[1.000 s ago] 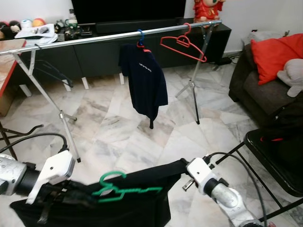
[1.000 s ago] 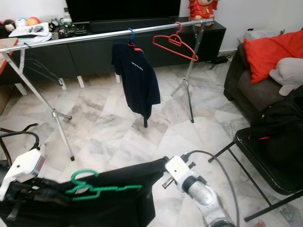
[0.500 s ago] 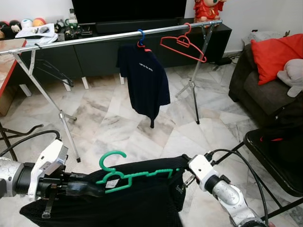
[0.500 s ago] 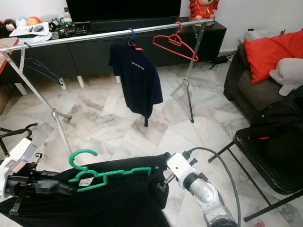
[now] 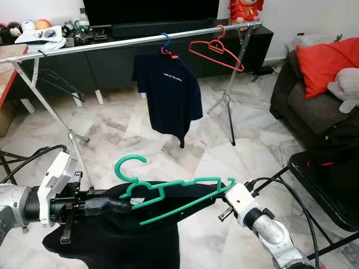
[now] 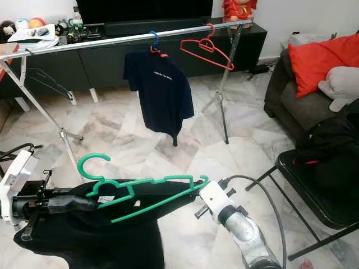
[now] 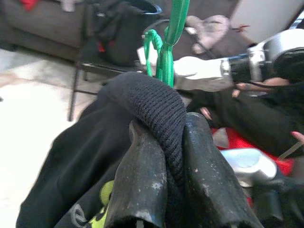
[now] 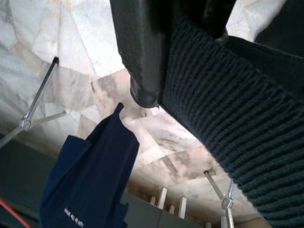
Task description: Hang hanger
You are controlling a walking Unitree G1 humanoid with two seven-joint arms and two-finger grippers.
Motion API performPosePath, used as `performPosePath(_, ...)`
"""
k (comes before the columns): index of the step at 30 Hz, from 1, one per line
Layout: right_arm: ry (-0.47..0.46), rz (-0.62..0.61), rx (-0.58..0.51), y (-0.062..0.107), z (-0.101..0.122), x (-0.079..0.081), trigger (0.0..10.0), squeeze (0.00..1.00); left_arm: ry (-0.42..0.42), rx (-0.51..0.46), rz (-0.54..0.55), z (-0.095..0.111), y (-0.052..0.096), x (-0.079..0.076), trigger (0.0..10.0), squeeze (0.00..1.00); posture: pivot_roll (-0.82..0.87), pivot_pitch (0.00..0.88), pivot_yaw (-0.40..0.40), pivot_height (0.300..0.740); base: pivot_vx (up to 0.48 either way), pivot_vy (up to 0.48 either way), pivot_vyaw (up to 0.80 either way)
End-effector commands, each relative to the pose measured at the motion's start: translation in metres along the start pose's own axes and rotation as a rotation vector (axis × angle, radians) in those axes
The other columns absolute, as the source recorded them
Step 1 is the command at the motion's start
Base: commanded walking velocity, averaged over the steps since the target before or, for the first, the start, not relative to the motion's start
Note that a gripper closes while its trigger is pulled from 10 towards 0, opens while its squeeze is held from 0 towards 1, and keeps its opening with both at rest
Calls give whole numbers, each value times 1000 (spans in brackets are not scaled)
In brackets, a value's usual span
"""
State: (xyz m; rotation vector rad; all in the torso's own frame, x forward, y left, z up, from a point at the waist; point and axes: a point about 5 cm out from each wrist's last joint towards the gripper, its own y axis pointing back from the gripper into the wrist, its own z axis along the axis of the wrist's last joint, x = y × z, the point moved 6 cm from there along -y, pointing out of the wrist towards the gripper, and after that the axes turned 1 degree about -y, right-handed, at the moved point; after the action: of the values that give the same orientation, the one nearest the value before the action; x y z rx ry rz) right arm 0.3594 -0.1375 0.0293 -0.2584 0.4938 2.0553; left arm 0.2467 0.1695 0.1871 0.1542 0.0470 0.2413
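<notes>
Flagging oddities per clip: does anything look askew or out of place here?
Yes. The green hanger sits tilted, its right end poking bare out of the black garment, which sags off it. The left gripper holds the hanger through the fabric, and the right gripper pinches only fabric.

A green plastic hanger (image 5: pixel 168 193) with a curled open hook is held in the air low and well in front of the long silver metal clothes rail (image 5: pixel 112 43), apart from it. Its hook points up and towards the rail; its body runs roughly level, slightly tilted, with the bottom bar slanting down. A black knitted garment (image 5: pixel 118 238) is partly on it: the ribbed collar wraps one end near the hook, and the rest hangs below in a loose bunch. The hanger's far end sticks out bare from the fabric.
</notes>
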Motion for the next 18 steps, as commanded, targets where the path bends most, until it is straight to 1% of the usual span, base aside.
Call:
performPosePath(1, -77, -117, 142, 21, -39, -22, 0, 0, -76, -27, 43, 12, -1, 5, 10000, 0, -1, 132, 23, 721, 0, 0, 0)
performPosePath(2, -81, -113, 142, 21, -39, -20, 0, 0, -84, -46, 72, 13, -5, 9, 10000, 0, -1, 131, 22, 721, 0, 0, 0)
performPosePath(4, -97, -96, 144, 19, -40, -12, 0, 0, -103, -126, 167, 17, -15, 22, 10000, 0, -2, 130, 23, 721, 0, 0, 0)
performPosePath(5, -97, -96, 144, 19, -40, -12, 0, 0, -103, -126, 167, 17, -15, 22, 10000, 0, -2, 130, 23, 721, 0, 0, 0)
performPosePath(6, -110, -92, 143, 18, -40, -8, 4039, 0, -95, -187, 223, 22, -21, 29, 10000, 0, -1, 130, 22, 721, 0, 0, 0)
performPosePath(7, -127, -86, 140, 17, -39, -4, 10000, 345, -90, -222, 247, 23, -29, 31, 10000, 0, -1, 130, 22, 721, 0, 0, 0)
performPosePath(8, -127, -86, 140, 17, -39, -4, 10000, 345, -90, -222, 247, 23, -29, 31, 10000, 0, -1, 130, 22, 721, 0, 0, 0)
performPosePath(9, -136, -81, 137, 16, -39, -3, 10000, 1000, -89, -230, 253, 24, -32, 31, 10000, 0, -3, 131, 22, 721, 0, 0, 0)
performPosePath(10, -141, -68, 132, 16, -38, 1, 10000, 1000, -76, -268, 261, 27, -37, 32, 10000, 0, -3, 129, 23, 721, 0, 0, 0)
performPosePath(12, -144, -62, 133, 16, -38, 2, 10000, 1000, -75, -284, 275, 30, -40, 33, 10000, 0, -3, 129, 24, 721, 0, 0, 0)
performPosePath(13, -149, -34, 141, 16, -40, 6, 10000, 1000, -66, -322, 288, 35, -46, 34, 10000, 0, -4, 128, 25, 721, 0, 0, 0)
performPosePath(14, -154, 32, 140, 16, -40, 17, 10000, 184, -59, -365, 316, 40, -51, 38, 10000, 0, -10, 128, 25, 721, 0, 0, 0)
performPosePath(15, -157, 53, 139, 16, -40, 20, 10000, 184, -55, -377, 324, 41, -52, 40, 10000, 0, -10, 128, 25, 721, 0, 0, 0)
performPosePath(16, -156, 71, 138, 17, -40, 23, 10000, 0, -50, -387, 325, 41, -54, 40, 10000, 0, -9, 127, 25, 721, 0, 0, 0)
performPosePath(17, -156, 114, 138, 17, -40, 30, 10000, 0, -41, -399, 332, 41, -57, 41, 10000, 0, -12, 127, 25, 721, 0, 0, 0)
performPosePath(18, -156, 114, 138, 17, -40, 30, 10000, 0, -41, -399, 332, 41, -57, 41, 10000, 0, -12, 127, 25, 721, 0, 0, 0)
